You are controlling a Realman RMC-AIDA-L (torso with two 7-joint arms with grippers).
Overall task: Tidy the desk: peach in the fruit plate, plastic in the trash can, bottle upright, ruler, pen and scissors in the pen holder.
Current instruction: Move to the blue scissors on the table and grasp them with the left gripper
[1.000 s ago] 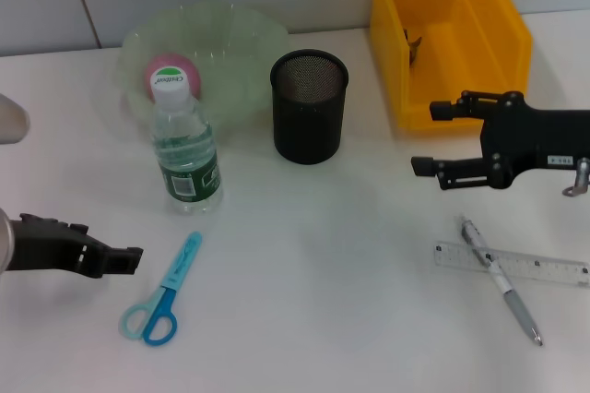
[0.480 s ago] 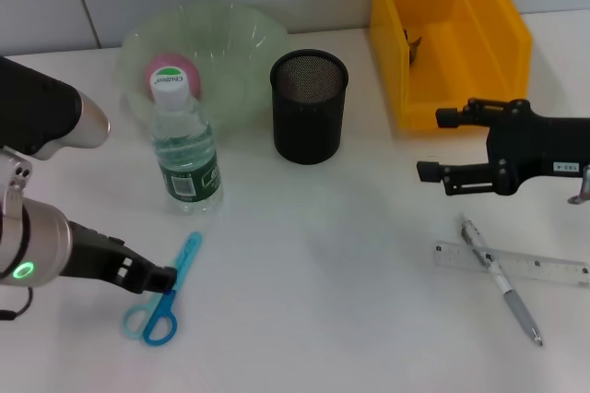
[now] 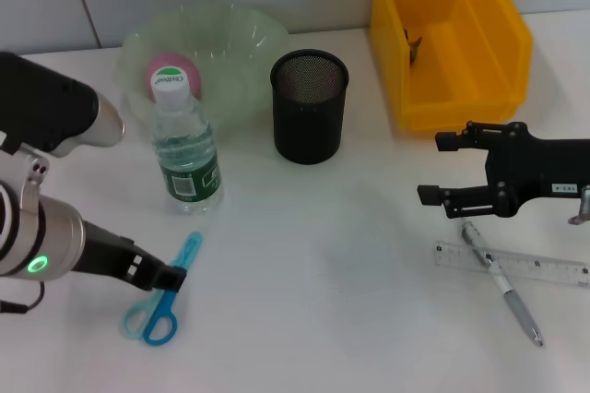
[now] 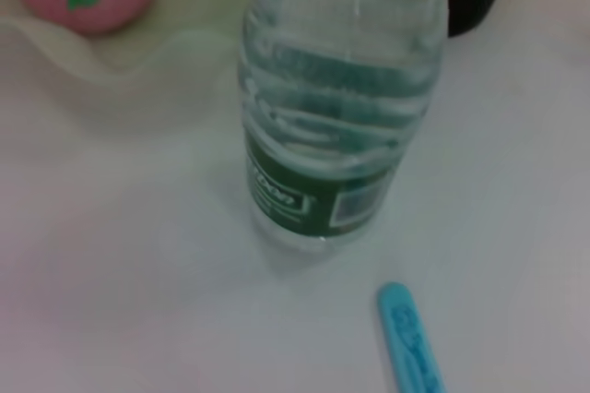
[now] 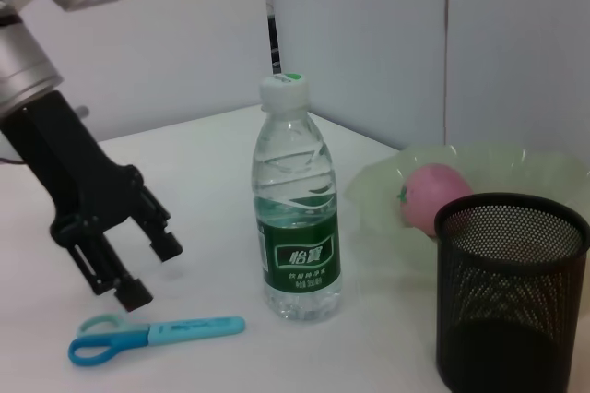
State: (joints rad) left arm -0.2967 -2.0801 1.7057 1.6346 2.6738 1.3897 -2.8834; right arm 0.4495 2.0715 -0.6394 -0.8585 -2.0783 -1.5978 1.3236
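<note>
**Left tool poised over the scissors**

Nearest, the blue scissors (image 3: 162, 296) are seen lying flat on the white tabletop (image 3: 313, 264), handles toward the robot. The left tool (image 3: 166, 275) is held just above their middle, its fingers spread apart and nothing gripped; this is shown clearly in the right wrist view, where the left tool (image 5: 147, 268) hangs over the scissors (image 5: 152, 333). To the right, the pen (image 3: 502, 278) is laid across the clear ruler (image 3: 516, 264). Just above the pen's upper end, the right tool (image 3: 438, 167) is held released, with nothing between its fingers. Farther back, the bottle (image 3: 184, 148) stands upright, its cap on. Beside it, toward the middle, the black mesh holder (image 3: 309, 107) is set. Behind the bottle, the pink peach (image 3: 171, 73) rests in the green plate (image 3: 240, 38). At the far right stands the yellow bin (image 3: 447, 38), a small dark item inside it.
</note>
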